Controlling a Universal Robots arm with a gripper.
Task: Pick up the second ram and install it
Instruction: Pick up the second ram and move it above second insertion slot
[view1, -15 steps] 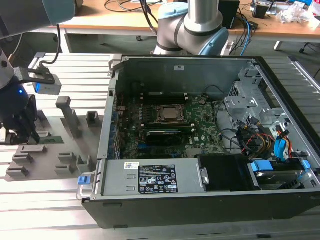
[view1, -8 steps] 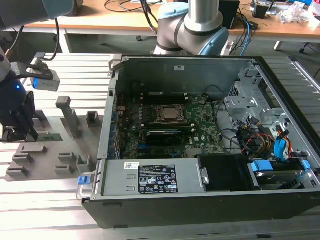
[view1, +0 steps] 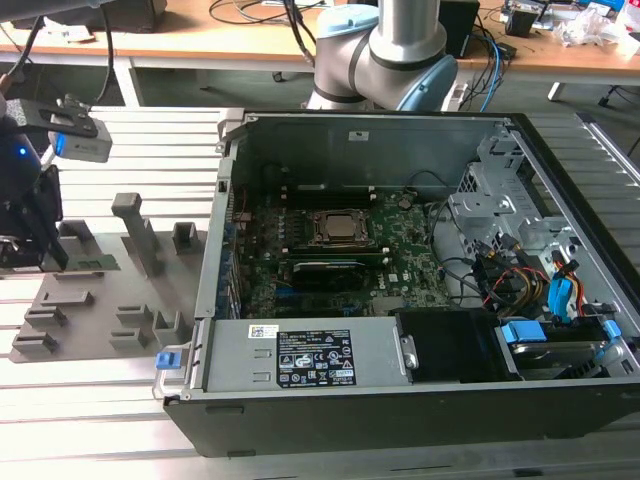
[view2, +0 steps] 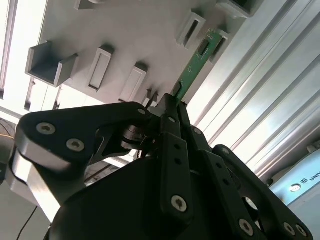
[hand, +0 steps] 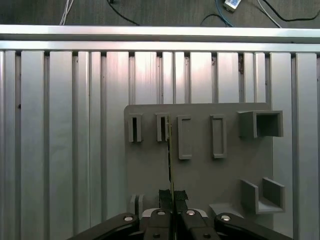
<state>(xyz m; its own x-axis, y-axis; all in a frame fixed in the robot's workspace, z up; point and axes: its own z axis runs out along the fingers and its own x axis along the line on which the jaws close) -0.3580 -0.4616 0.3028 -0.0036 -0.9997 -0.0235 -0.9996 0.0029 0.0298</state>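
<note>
1. Gripping one end of the second ram (view1: 92, 264), the gripper (view1: 55, 256) sits at the exterior view's far left, over the grey fixture plate (view1: 100, 315). The thin green stick reaches from the fingers toward the exterior view's right. It runs low over the plate, well apart from the open computer case (view1: 400, 410) and its motherboard (view1: 405, 255).
2. In the second wrist view the gripper (view2: 172, 102) is clenched on the second ram (view2: 196, 62). The dark fingers (view2: 170, 135) pinch its near end, and the rest of the board runs straight out from the tips. Its far end lies just beside a slotted block (view2: 189, 29) on the grey fixture plate (view2: 125, 30); whether it is seated there I cannot tell.
3. In the first wrist view the second ram (hand: 170, 160) shows edge-on, a thin line from the gripper (hand: 173, 196) out to a slotted block (hand: 162, 127). The slatted metal table (hand: 65, 125) lies around the grey fixture plate (hand: 210, 170).
</note>
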